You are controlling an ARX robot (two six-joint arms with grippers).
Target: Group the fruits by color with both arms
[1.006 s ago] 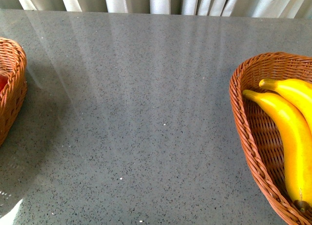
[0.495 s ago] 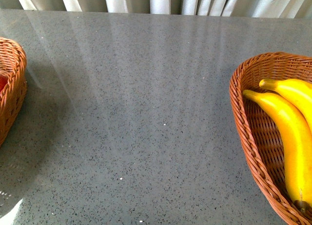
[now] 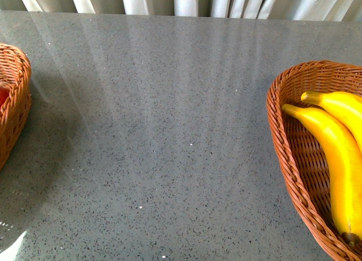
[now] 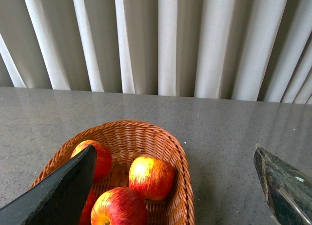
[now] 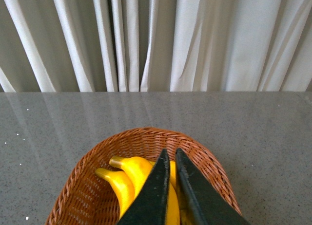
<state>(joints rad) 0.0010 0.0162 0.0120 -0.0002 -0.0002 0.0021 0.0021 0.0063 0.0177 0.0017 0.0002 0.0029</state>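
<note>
In the front view two yellow bananas (image 3: 334, 153) lie in a wicker basket (image 3: 285, 159) at the right edge, and a second wicker basket (image 3: 14, 103) with a sliver of red fruit sits at the left edge; neither arm shows there. The left wrist view looks down on four red apples (image 4: 151, 176) in their basket (image 4: 178, 157). My left gripper (image 4: 175, 154) hangs above it, open, with nothing between its fingers. In the right wrist view my right gripper (image 5: 171, 154) is shut and empty above the bananas (image 5: 129, 178) in their basket (image 5: 209, 161).
The grey speckled tabletop (image 3: 169, 131) stretches between the two baskets. White curtains (image 3: 169, 1) hang along its far edge.
</note>
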